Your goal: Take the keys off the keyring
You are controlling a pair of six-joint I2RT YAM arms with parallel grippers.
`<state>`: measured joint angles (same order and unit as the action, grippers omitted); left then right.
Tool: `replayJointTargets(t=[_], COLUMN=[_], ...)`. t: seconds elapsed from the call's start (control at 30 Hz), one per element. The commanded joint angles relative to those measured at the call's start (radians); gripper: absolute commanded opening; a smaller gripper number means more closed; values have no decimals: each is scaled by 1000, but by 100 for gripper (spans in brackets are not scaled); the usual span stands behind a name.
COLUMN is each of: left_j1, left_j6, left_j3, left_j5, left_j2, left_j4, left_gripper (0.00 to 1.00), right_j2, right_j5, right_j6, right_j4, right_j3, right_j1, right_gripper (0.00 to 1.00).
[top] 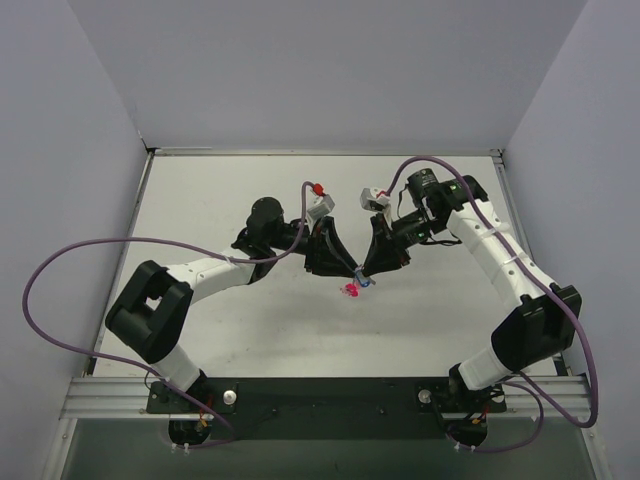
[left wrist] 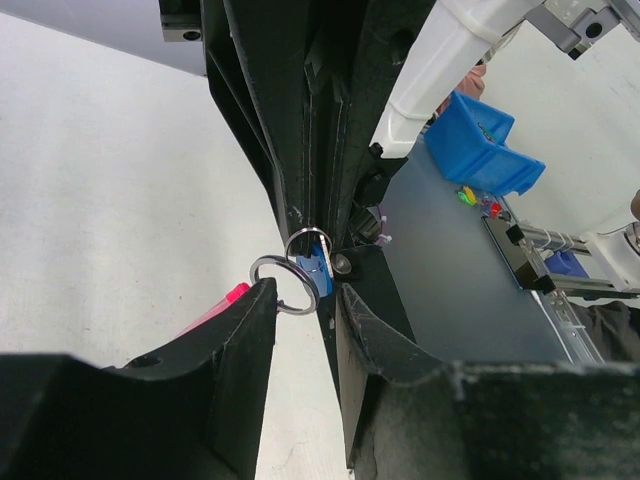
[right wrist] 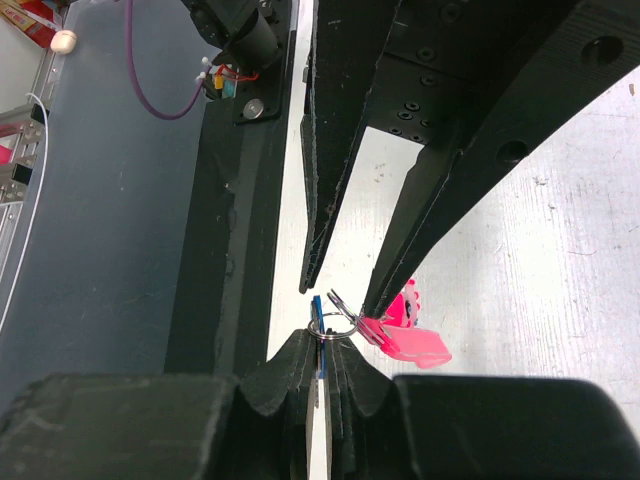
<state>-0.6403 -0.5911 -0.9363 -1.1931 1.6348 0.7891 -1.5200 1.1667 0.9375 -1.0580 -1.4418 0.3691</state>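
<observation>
The right gripper point(right wrist: 325, 350) is clamped on the small blue plastic-headed key point(right wrist: 317, 318). The key sits edge-on between its tips, long axis in line with the fingers, ring end pointing out past them. Just beyond those tips hangs the thin silvery wire keyring point(right wrist: 338, 322). The left gripper point(left wrist: 305, 305) stands partly open and grips nothing; one fingertip point(left wrist: 262, 300) touches the ring. Past that finger the bright pink keys point(right wrist: 412, 338) trail outward, crosswise to the blue one. The step looks like freeing the blue key. Next, the left fingers should pinch the ring while the right works the key along the coil.
</observation>
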Motion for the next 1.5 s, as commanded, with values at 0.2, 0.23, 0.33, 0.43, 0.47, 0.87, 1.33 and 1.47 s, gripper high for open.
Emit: replayJointTargets(t=[0.2, 0.23, 0.33, 0.43, 0.47, 0.87, 1.33, 1.47], left_j1=[-9, -10, -13, -15, -16, -22, -24, -22], left_j6=[5, 4, 4, 1, 2, 2, 5, 7], left_j3=[-39, -39, -42, -44, -44, -53, -53, -50], left_j5=[-31, -31, -33, -34, -34, -42, -43, -43], left_j2=[7, 7, 7, 8, 8, 19, 14, 8], left_j4=[39, 41, 41, 38, 36, 30, 29, 27], left_gripper=[37, 36, 35, 35, 34, 22, 0, 0], right_j2=[-14, -12, -12, -9, -8, -6, 4, 7], right_j5=[59, 59, 60, 60, 59, 57, 37, 25], right_j6=[95, 95, 98, 101, 103, 107, 119, 126], right_j4=[-94, -96, -99, -102, -102, -103, -103, -105], right_j3=[-52, -52, -55, -55, -54, -51, -48, -43], right_j1=[7, 8, 11, 13, 13, 13, -5, -12], right_gripper=[0, 0, 0, 0, 0, 0, 0, 0])
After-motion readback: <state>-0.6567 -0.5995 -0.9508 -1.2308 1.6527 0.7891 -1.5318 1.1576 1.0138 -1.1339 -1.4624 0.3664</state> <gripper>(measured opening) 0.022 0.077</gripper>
